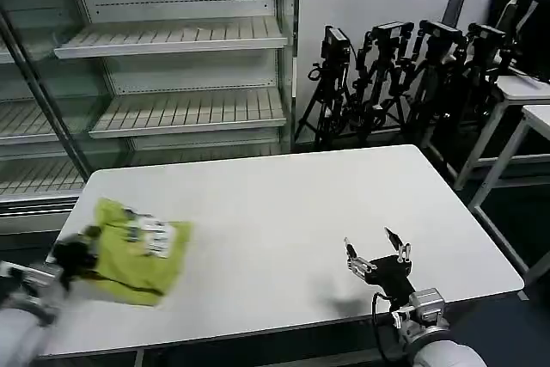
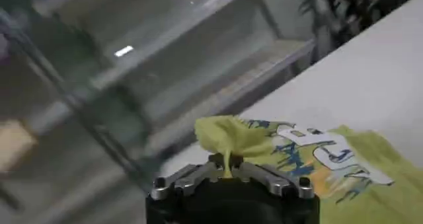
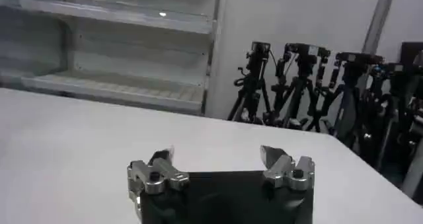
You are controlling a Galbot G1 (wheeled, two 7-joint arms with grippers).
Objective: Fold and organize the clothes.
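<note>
The lime-yellow short-sleeved T-shirt of thin soft cloth [image 1: 137,251], with a white and blue printed patch facing up, hangs loosely spread from the raised left gripper over the left end of the white rectangular table [image 1: 284,212]. It spreads out just ahead of the left gripper [image 1: 76,255], toward the table's middle. Its longer side appears to run from the near table edge toward the far one, though the cloth is rumpled and the axis is loose.

The left gripper sits at the shirt's outer left edge. In the left wrist view its fingers are pressed together on a small raised peak of the fabric [image 2: 228,154], so it is pinching the T-shirt's edge. This arm is plainly the nearer one, and any coming fold probably turns on that pinched edge.

The right gripper [image 1: 376,251] hovers over bare table near the front right, well apart from the shirt, its fingers [image 3: 274,158] spread wide and holding nothing.
</note>
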